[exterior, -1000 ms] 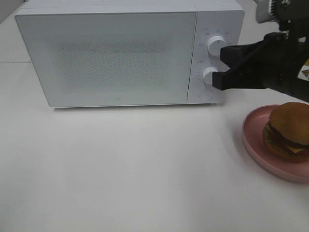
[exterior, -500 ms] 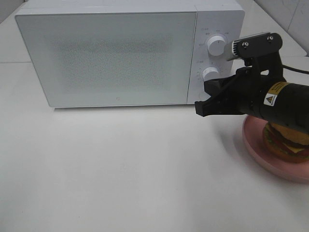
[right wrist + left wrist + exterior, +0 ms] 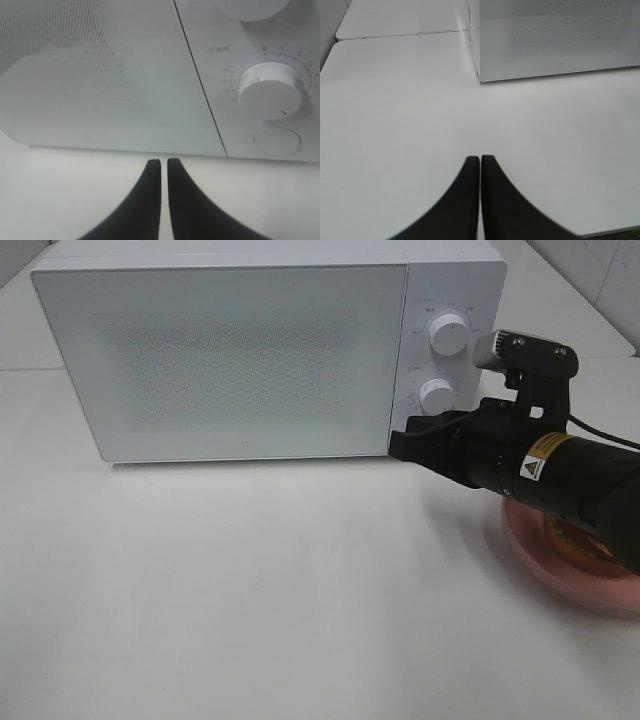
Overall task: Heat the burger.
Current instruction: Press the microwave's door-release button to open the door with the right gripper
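Note:
The burger [image 3: 583, 548] lies on a pink plate [image 3: 525, 538] at the right, mostly hidden under my right arm; only a sliver shows. The white microwave [image 3: 230, 360] stands at the back with its door closed. My right gripper [image 3: 395, 446] is shut and empty, its tips low in front of the seam between door and control panel. In the right wrist view the shut right gripper [image 3: 164, 161] points at the microwave's lower edge, near the lower knob [image 3: 270, 90] and the round button [image 3: 276, 141]. My left gripper [image 3: 480, 158] is shut and empty over bare table.
Two white knobs [image 3: 447, 335] sit on the microwave's control panel. The left wrist view shows the microwave's front left corner [image 3: 480, 75] and a seam between two tables [image 3: 400, 35]. The white table [image 3: 250, 590] spreads in front of the microwave.
My right arm has swung left and down, from beside the knobs to the lower corner of the door. It now covers most of the burger.

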